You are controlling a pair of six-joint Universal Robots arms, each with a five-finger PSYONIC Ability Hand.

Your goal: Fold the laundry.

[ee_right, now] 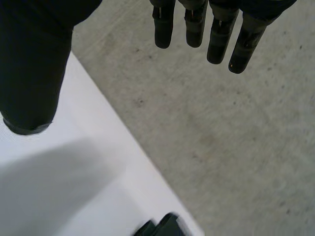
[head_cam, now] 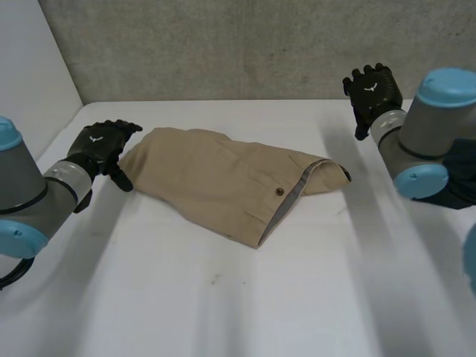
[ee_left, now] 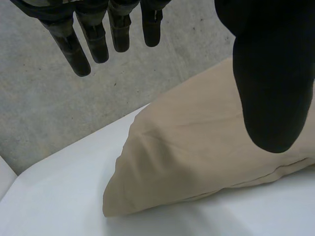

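Folded tan trousers lie across the middle of the white table, with a brown button and a grey lining edge at their right end. My left hand hovers just beside the trousers' left end, open, holding nothing. In the left wrist view its straight fingers and thumb hang above the tan cloth's rounded fold. My right hand is raised at the table's far right, open and empty, well apart from the cloth. Its fingers point toward the wall.
A grey concrete wall runs along the table's back edge. A white side panel stands at the far left. The table's front half is bare white surface.
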